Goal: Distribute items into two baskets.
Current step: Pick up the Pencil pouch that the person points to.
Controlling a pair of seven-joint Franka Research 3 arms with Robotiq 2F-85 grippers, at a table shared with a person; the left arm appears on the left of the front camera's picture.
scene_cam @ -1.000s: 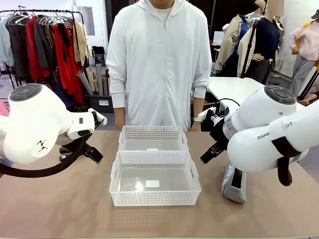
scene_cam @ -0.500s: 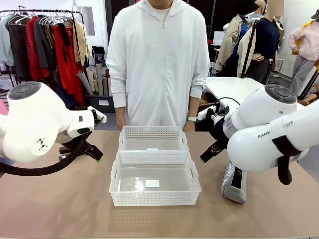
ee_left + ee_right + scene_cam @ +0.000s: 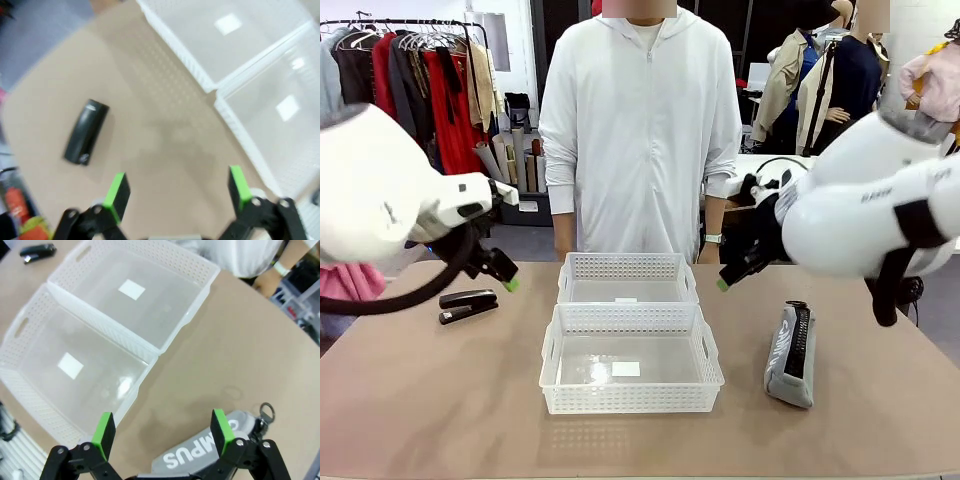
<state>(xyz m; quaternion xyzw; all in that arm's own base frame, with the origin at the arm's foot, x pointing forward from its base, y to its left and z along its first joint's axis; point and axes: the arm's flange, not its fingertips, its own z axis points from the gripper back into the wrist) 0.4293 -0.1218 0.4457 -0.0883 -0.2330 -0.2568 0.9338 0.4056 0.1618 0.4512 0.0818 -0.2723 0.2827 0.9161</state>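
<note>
The black stapler lies on the table at the left, and in the left wrist view the stapler is ahead and to the left of my fingers. My left gripper hangs open just above and to the right of it, the left gripper holding nothing. The grey "CAMPUS" pouch lies at the right, and part of the pouch shows under my open, empty right gripper. From the front, the right gripper hovers between pouch and baskets. Both white baskets, far and near, hold nothing.
A person in a white hooded jacket stands at the table's far edge behind the baskets, arms down. The baskets sit one behind the other, touching, at mid-table. Bare tabletop lies in front of the stapler and around the pouch.
Both arms have risen and drawn back from the table. The stapler, hidden by the left arm before, now shows, and the pouch is fully uncovered. Both grippers stayed open.
</note>
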